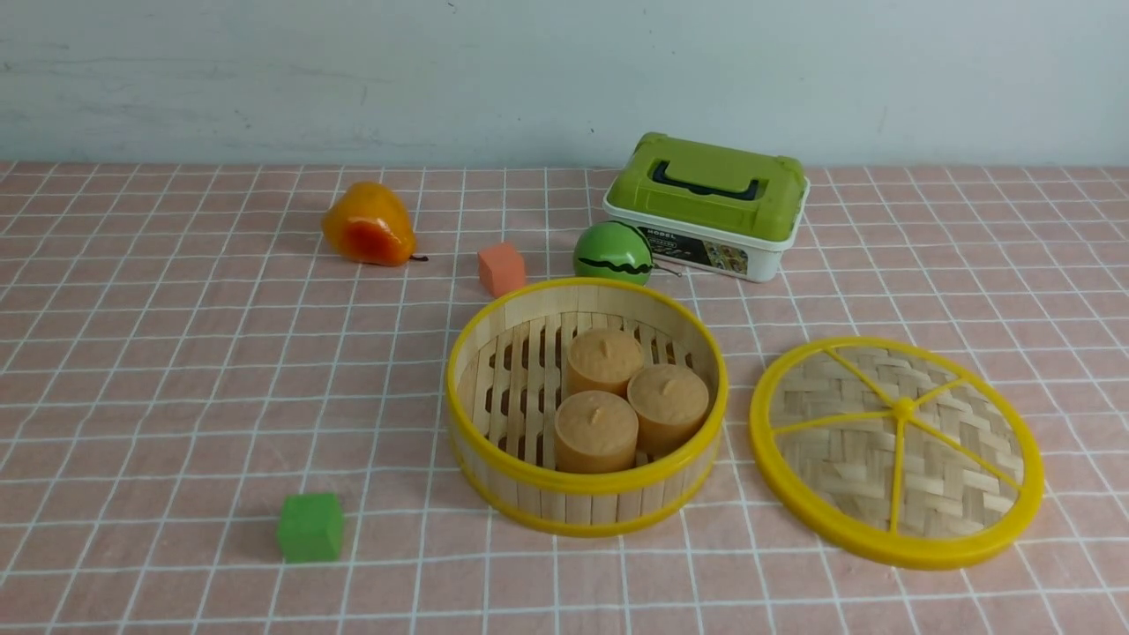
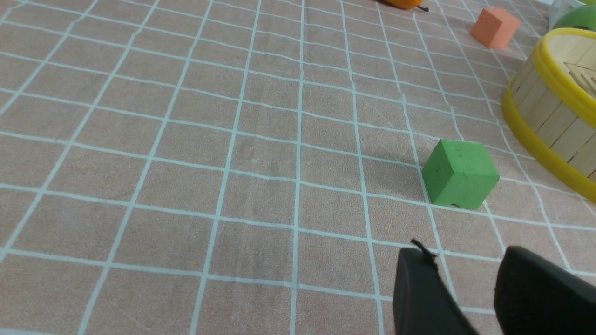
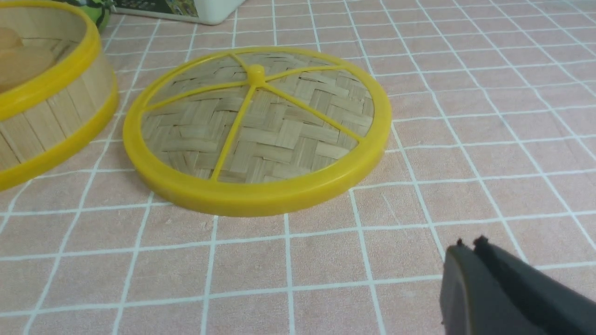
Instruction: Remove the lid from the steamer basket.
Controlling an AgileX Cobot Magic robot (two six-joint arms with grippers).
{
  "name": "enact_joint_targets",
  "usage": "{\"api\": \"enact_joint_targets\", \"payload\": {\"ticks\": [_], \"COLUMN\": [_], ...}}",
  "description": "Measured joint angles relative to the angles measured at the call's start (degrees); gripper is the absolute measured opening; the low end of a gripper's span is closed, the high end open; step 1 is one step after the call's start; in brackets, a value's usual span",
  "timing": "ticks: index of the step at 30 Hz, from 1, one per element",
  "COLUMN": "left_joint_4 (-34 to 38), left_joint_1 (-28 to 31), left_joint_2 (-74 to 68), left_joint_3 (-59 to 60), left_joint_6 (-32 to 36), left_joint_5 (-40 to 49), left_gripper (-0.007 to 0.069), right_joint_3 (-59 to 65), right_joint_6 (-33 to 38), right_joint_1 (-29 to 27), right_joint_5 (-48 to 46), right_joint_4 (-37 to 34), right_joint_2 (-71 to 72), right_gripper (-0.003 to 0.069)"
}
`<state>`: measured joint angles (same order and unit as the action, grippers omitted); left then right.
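Note:
The steamer basket (image 1: 586, 406) stands uncovered in the middle of the table, with three tan buns (image 1: 626, 401) inside. Its side also shows in the left wrist view (image 2: 554, 111) and the right wrist view (image 3: 46, 93). The lid (image 1: 895, 450), a woven disc with a yellow rim and spokes, lies flat on the cloth to the right of the basket, apart from it (image 3: 256, 130). My right gripper (image 3: 468, 246) is shut and empty, over bare cloth short of the lid. My left gripper (image 2: 465, 253) hangs open and empty near a green cube (image 2: 460, 173). Neither arm shows in the front view.
A green cube (image 1: 310, 526) sits front left. An orange cube (image 1: 501, 268), a green striped ball (image 1: 612, 253) and a white box with a green top (image 1: 707, 205) stand behind the basket. A pear (image 1: 368, 226) lies at the back left.

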<state>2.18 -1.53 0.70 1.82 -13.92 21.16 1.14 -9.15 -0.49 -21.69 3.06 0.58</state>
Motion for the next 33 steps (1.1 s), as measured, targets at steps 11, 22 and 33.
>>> {"api": "enact_joint_targets", "payload": {"ticks": [11,22,33], "left_joint_4": [0.00,0.00,0.00], "left_joint_1": [0.00,0.00,0.00], "left_joint_2": [0.00,0.00,0.00], "left_joint_3": [0.00,0.00,0.00], "left_joint_6": [0.00,0.00,0.00], "left_joint_5": [0.00,0.00,0.00], "left_gripper": [0.0239,0.0239,0.0239], "right_joint_3": [-0.04,-0.04,-0.04], "right_joint_6": [0.00,0.00,0.05], "right_joint_1": [0.00,0.00,0.00], "right_joint_5": [-0.15,-0.15,-0.21], "right_joint_4": [0.00,-0.05,-0.05], "right_joint_2": [0.00,0.00,0.00], "right_gripper": [-0.0019,-0.0010,-0.0006]}}
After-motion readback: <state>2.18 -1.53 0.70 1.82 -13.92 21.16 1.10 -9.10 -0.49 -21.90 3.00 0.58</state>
